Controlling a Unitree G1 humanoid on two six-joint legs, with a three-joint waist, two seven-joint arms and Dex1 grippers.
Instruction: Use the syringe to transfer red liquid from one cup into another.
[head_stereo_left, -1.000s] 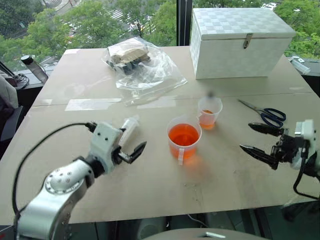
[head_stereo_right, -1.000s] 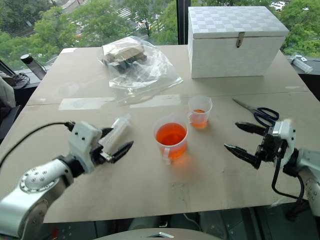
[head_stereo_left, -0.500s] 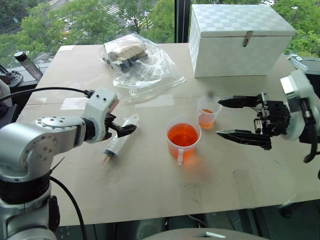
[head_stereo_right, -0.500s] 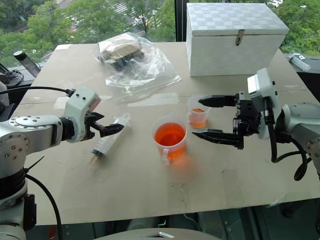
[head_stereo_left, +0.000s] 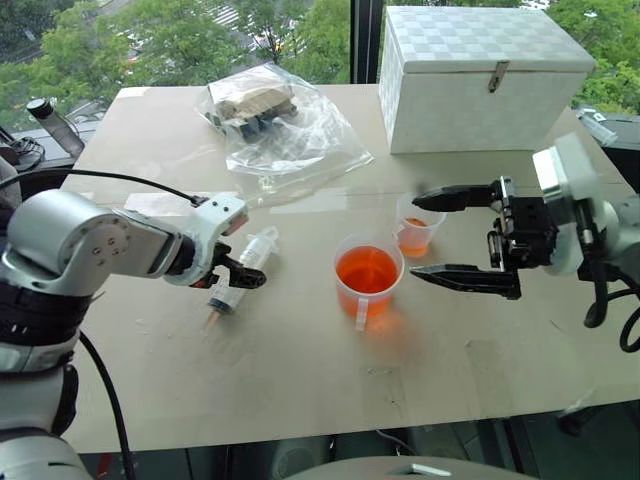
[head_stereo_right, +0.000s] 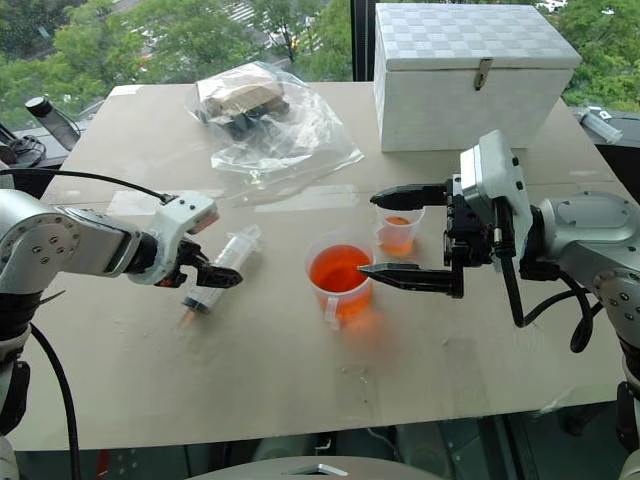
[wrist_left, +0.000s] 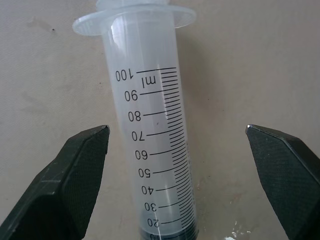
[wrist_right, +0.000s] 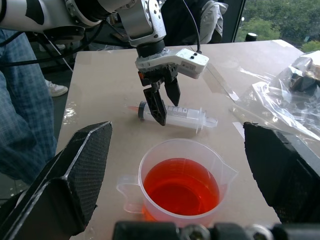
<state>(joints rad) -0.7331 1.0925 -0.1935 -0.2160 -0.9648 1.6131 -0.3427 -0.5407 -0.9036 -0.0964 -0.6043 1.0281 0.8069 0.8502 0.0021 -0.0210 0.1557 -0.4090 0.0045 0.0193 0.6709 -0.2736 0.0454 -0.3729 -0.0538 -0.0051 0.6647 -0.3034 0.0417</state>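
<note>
The syringe (head_stereo_left: 238, 274) lies flat on the table, left of the cups, its clear barrel (wrist_left: 157, 150) showing the printed scale. My left gripper (head_stereo_left: 246, 276) points down over it and is open, one finger (wrist_left: 75, 170) on each side of the barrel, both clear of it. The wide cup (head_stereo_left: 367, 283) with a white tab handle holds red liquid (head_stereo_left: 366, 269). Just behind and to the right of it stands the small cup (head_stereo_left: 417, 222) with a little red liquid. My right gripper (head_stereo_left: 414, 235) hangs open above the table by the cups, pointing left, empty.
A white latched box (head_stereo_left: 485, 85) stands at the back right and a clear plastic bag (head_stereo_left: 285, 130) with dark items at the back middle. A bottle (head_stereo_left: 52, 122) sits beyond the table's left edge. A person in jeans (wrist_right: 20, 105) stands past the table's left side.
The left gripper has tipped downward and come to straddle the syringe. The right gripper has risen and swung left to beside the cups. Syringe and cups have stayed put.
</note>
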